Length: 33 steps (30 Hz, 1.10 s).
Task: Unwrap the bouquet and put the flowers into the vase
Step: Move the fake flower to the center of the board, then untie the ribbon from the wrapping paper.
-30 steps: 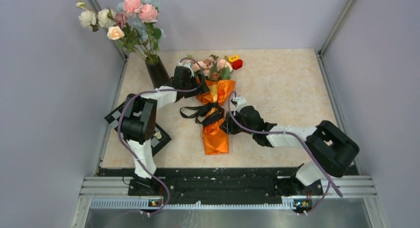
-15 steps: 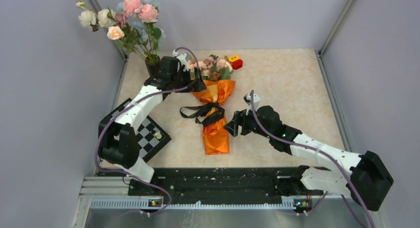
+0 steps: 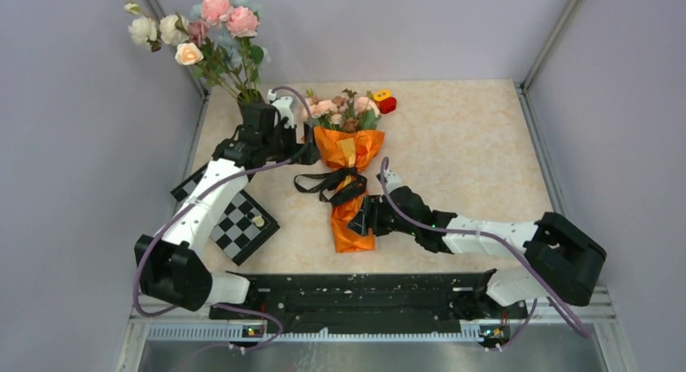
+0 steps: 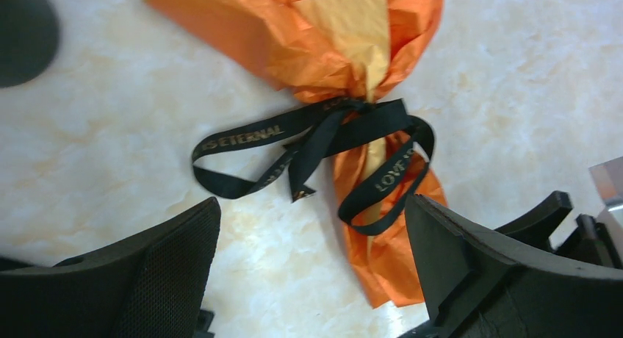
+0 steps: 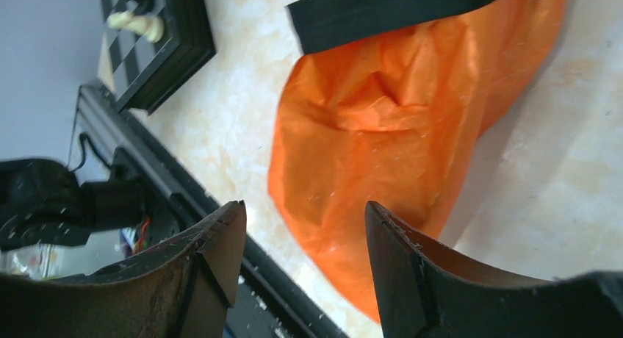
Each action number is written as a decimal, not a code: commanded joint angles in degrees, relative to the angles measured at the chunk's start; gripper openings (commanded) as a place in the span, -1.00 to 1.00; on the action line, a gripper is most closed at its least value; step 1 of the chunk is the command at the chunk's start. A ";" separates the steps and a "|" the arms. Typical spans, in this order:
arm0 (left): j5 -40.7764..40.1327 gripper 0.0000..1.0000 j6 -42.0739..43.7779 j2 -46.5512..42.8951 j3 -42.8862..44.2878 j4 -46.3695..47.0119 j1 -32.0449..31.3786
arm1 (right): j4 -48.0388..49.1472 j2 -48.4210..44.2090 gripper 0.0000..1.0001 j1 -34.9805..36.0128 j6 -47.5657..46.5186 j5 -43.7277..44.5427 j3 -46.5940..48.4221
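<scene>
The bouquet (image 3: 349, 158) lies on the table, its orange paper cone (image 4: 334, 37) pointing toward me with the black ribbon (image 4: 316, 143) tied round its waist. The pink and peach flowers (image 3: 343, 112) stick out at the far end. The black vase (image 3: 247, 105) stands at the back left, mostly hidden behind my left wrist, with a tall flower bunch in it. My left gripper (image 3: 308, 152) hangs open above the table, left of the cone's wide end. My right gripper (image 3: 362, 218) is open beside the cone's narrow end (image 5: 382, 117), nothing between its fingers.
A small chessboard (image 3: 239, 222) lies at the left near my left arm. Small yellow and red things (image 3: 385, 102) sit behind the bouquet. The tall white-and-pink bunch (image 3: 206, 28) rises over the back left corner. The black base rail (image 3: 364, 287) runs along the front.
My left gripper has drawn back left from the bouquet's top toward the vase. My right gripper let go of the bouquet's middle, swung away, and now sits open at the narrow end.
</scene>
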 commanded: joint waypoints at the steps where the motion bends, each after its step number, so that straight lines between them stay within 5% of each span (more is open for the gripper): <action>1: -10.00 0.97 3.43 -3.93 -3.04 0.41 0.30 | 7.06 4.32 0.21 0.39 3.12 6.43 4.66; 22: -8.30 0.97 3.72 -6.47 -4.08 1.49 0.30 | 16.29 20.74 0.01 0.32 4.63 17.83 14.98; 28: -9.06 0.97 4.00 -6.50 -4.12 1.40 0.30 | 16.42 20.62 -0.55 0.16 3.98 19.29 15.42; 33: -9.13 0.97 4.00 -6.72 -4.15 1.38 0.28 | 16.30 17.08 -0.80 -0.48 3.81 20.91 13.90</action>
